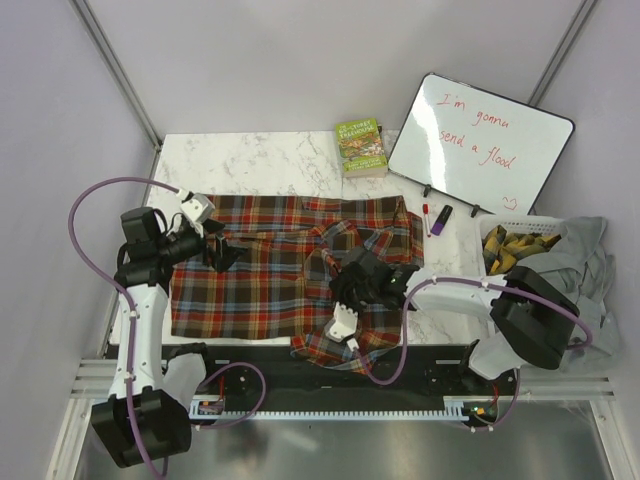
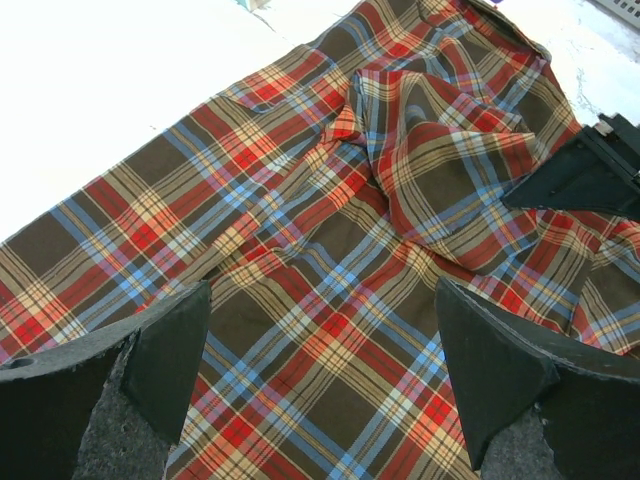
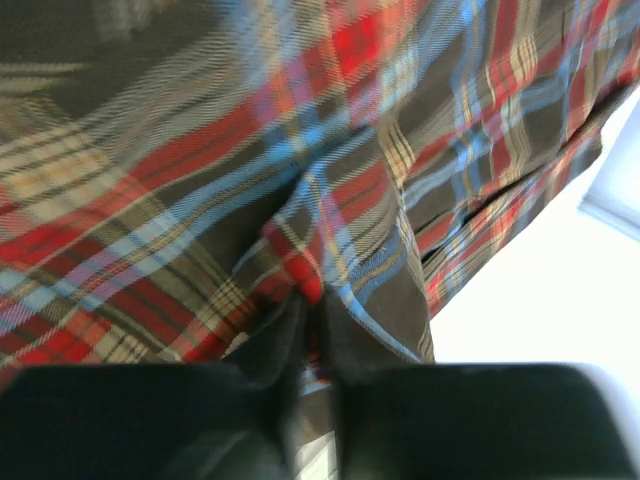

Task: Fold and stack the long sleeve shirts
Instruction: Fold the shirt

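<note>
Right now, nearest you, the plaid shirt (image 1: 260, 285) comes to the near edge of the bench (image 1: 250, 160) in a bunched flap, and your right end effector (image 3: 312, 330) sits just above that bunch, over the shirt's right half. In its wrist view the two fingers (image 3: 240, 410) stand almost together with a raised ridge of plaid pinched between them, so it is holding the cloth.

The shirt's long axis runs left to right across the bench. From the pinched ridge, most of the cloth lies to the left and a little farther back, spread fairly flat, while the right half is rumpled and doubled over itself. The coming fold looks likely to turn on that. Your right arm is the nearer one and already has the cloth, so it would carry the ridge leftward over the flat part.

Your left end effector (image 2: 322, 310) hovers over the shirt's left part, jaws spread wide and holding nothing. It points toward the middle and is well apart from the right one, so it is free to pin or take the left edge.

Beyond the shirt there is bare marble, then a book (image 1: 361, 147) and a whiteboard (image 1: 480, 145). At the far right, a grey garment (image 1: 585, 262) drapes over a basket (image 1: 520, 222). You cannot tell from here whether it is another shirt.
</note>
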Robot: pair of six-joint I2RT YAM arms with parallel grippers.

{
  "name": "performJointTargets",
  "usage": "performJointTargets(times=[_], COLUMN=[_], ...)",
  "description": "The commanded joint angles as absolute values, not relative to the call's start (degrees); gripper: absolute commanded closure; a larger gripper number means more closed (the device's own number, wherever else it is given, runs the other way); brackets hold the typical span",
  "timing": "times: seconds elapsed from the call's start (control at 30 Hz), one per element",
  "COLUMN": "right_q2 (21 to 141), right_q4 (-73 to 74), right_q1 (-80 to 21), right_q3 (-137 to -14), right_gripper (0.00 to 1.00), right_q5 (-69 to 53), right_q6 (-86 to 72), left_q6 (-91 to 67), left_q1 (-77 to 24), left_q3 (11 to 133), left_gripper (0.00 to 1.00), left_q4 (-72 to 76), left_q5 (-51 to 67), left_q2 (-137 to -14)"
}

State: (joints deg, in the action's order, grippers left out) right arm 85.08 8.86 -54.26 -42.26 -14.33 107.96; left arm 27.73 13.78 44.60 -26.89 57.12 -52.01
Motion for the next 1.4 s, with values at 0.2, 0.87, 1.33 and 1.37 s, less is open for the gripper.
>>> performJointTargets(times=[0.2, 0.87, 1.33, 1.37], right_q2=[84.46, 92.37, 89.22, 88.95], right_q4=[16.43, 15.56, 10.9, 10.9], right_q1=[-51.6, -44.12, -42.19, -42.01], right_q3=[-62.21, -78.22, -76.38, -76.12], right_gripper=[1.0, 1.0, 1.0, 1.0], right_q5=[-22.93, -35.06, -36.56, -37.0], right_q6=[64.73, 22.51, 13.8, 13.8], left_q6=[33.12, 13.91, 10.72, 12.29], left_q1=[13.8, -13.09, -21.18, -21.18], left_q3=[41.93, 33.92, 35.41, 36.12], left_gripper=[0.0, 0.01, 0.53, 0.62], left_q4=[-28.21, -1.06, 6.24, 4.24], left_q5=[59.5, 39.21, 36.83, 37.09], left_q2=[-47.12, -51.05, -56.77, -57.21])
